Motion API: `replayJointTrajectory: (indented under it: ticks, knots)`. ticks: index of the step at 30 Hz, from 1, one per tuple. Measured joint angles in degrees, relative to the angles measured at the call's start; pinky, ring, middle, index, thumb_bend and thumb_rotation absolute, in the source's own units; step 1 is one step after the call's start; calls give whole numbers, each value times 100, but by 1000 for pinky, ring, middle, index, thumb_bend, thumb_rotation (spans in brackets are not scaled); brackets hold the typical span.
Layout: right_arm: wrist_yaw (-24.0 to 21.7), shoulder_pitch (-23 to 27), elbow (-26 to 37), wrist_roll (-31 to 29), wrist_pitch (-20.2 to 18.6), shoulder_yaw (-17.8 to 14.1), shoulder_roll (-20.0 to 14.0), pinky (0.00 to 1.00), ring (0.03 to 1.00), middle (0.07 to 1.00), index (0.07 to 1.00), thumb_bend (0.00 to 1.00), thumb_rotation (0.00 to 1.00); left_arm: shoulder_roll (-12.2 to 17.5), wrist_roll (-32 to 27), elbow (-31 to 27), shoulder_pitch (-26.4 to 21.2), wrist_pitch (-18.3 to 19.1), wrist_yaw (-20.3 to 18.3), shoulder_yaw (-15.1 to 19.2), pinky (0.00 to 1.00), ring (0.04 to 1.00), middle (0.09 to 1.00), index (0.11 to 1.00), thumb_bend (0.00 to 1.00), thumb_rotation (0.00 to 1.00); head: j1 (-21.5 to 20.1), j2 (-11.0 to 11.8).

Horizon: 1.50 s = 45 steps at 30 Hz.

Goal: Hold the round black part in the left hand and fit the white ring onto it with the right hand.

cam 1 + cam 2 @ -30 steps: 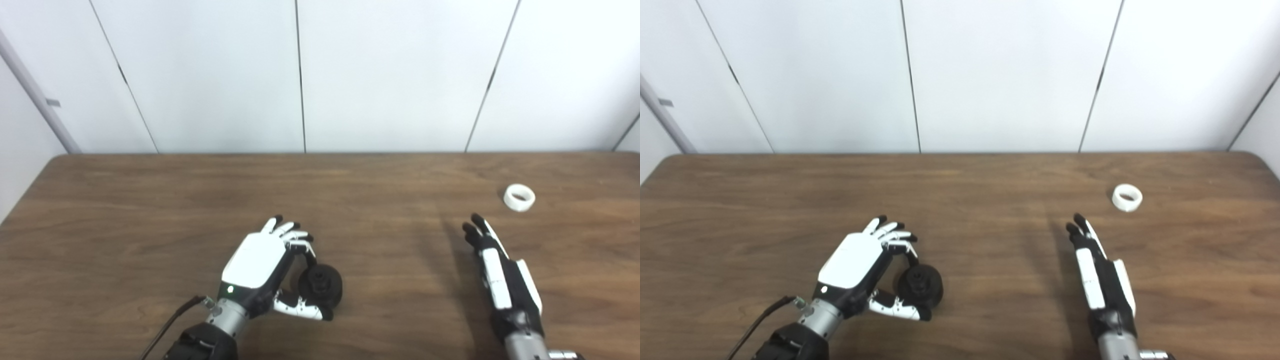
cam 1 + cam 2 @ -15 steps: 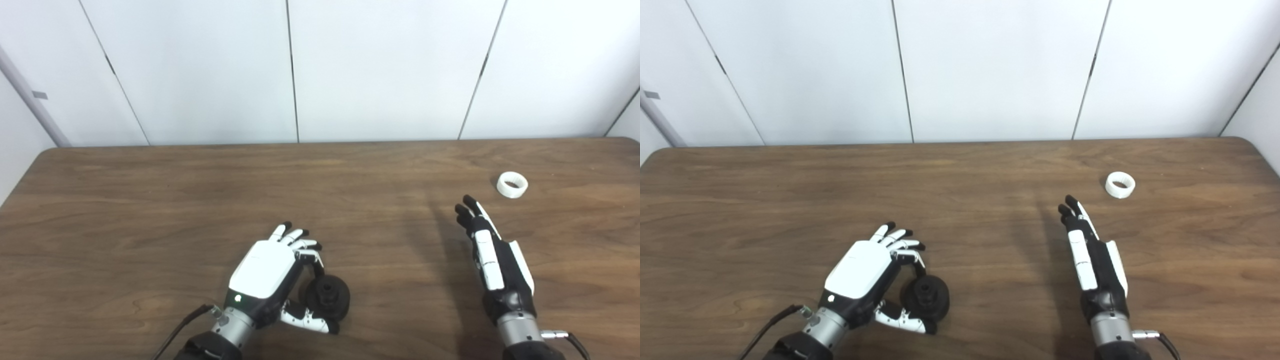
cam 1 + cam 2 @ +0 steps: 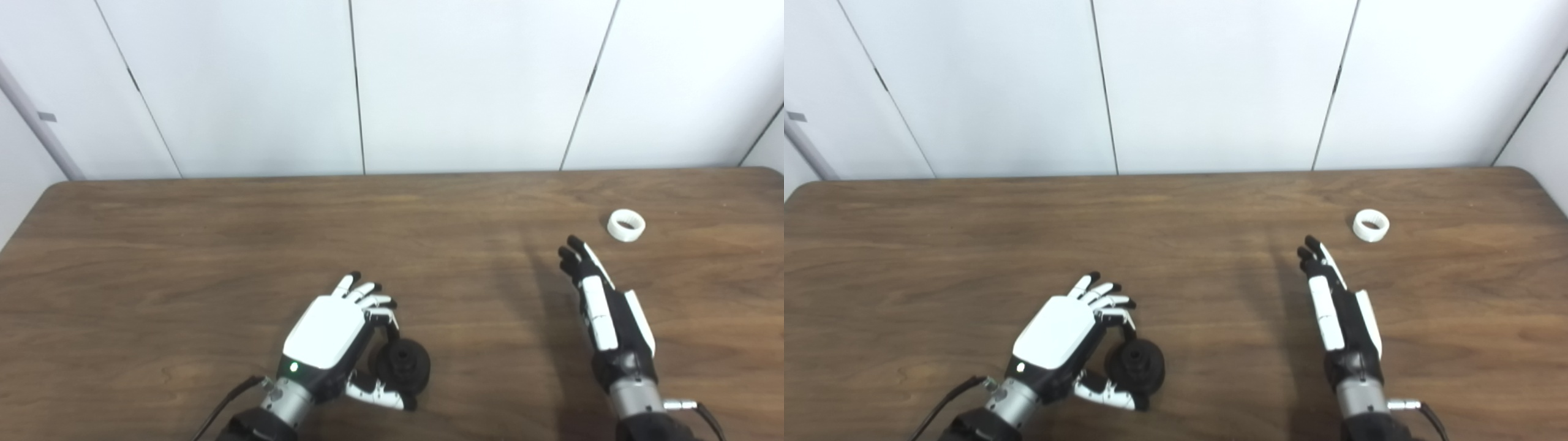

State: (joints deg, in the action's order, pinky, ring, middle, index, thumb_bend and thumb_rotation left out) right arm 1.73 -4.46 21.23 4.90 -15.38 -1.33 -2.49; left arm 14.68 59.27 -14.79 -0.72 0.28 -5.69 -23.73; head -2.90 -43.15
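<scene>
The round black part (image 3: 402, 366) lies on the brown table (image 3: 184, 257) near the front edge, its stepped hub facing up. My left hand (image 3: 334, 334) has its thumb under the part's near side and a curled finger on its far side, pinching it; the other fingers are spread. The white ring (image 3: 626, 225) lies flat at the far right of the table. My right hand (image 3: 603, 309) is open and edge-on above the table, its fingers straight and pointing toward the ring. It stops a short way before the ring, a little to the ring's left.
White wall panels (image 3: 465, 86) rise right behind the table's far edge. The table's right corner (image 3: 1528, 174) is close beyond the ring. A black cable (image 3: 223, 401) trails from my left wrist.
The whole picture shifted slightly up and sideways earlier, so the camera moved. My right hand has crept slightly closer to the ring. The left hand's hold on the black part looks the same.
</scene>
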Motion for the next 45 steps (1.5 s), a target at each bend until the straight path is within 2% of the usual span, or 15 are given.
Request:
replayJointTrajectory:
  ticks: [4,7,11,14,16,19,21,22,25,29,32,37,42,45]
  knots:
    - [0,37,6,-7,1,-42,-19,1000,929,924,919,560,999,0,-2,15,0,-31,22,8,1000,900,796,484,525,54,-44,-26]
    - [5,87,32,-32,-2,-110,-21,1000,933,920,912,515,938,2,-2,17,0,-38,20,11,1000,899,795,484,525,55,-105,-44]
    - [15,207,98,12,-22,-198,-89,947,923,906,882,589,755,3,-1,18,-1,-45,16,12,1000,901,794,484,525,54,-176,-53]
    - [92,334,234,470,-238,-239,-248,829,873,877,848,650,707,3,-2,20,-2,-55,11,16,1000,901,794,484,525,54,-245,-62]
    - [121,446,237,789,-299,-273,-442,850,873,879,836,687,570,3,-2,20,-3,-57,2,18,1000,900,794,484,525,54,-307,-53]
    - [114,658,237,932,-427,-451,-721,816,865,899,836,736,471,4,-1,20,-3,-58,-6,22,1000,899,793,483,525,54,-421,-62]
    - [93,786,215,1002,-453,-525,-901,907,922,908,826,777,402,5,-1,20,-3,-61,-13,23,1000,903,795,484,525,54,-545,-53]
    - [77,845,182,1083,-454,-526,-1030,924,933,906,823,790,388,6,-1,20,-4,-65,-18,25,1000,904,795,484,525,54,-562,-53]
    - [14,1045,31,1547,-623,-485,-1415,842,887,867,788,840,376,23,-3,20,-5,-80,-19,29,1000,897,790,484,525,54,-659,-53]
    - [-58,1290,-123,1923,-775,-438,-1804,901,923,891,767,851,322,57,-39,20,-2,-106,-35,65,1000,896,790,484,525,53,-791,-35]
    - [-158,1454,-212,2101,-930,-386,-1902,900,944,920,758,866,309,76,-83,22,-2,-120,-41,93,1000,894,789,484,524,52,-975,-9]
    - [-404,1819,-776,2486,-1082,-166,-2221,896,980,944,744,899,308,130,-146,43,-3,-189,-27,139,1000,893,788,484,524,52,-1151,26]
    - [-596,2273,-1415,2642,-1137,-41,-2496,987,1000,976,738,894,264,174,-155,49,-3,-268,-28,184,1000,887,785,483,525,53,-1292,44]
    - [-685,2465,-1782,2704,-1139,49,-2572,994,1000,981,739,889,245,174,-156,58,-2,-312,-25,204,1000,885,786,483,525,53,-1336,61]
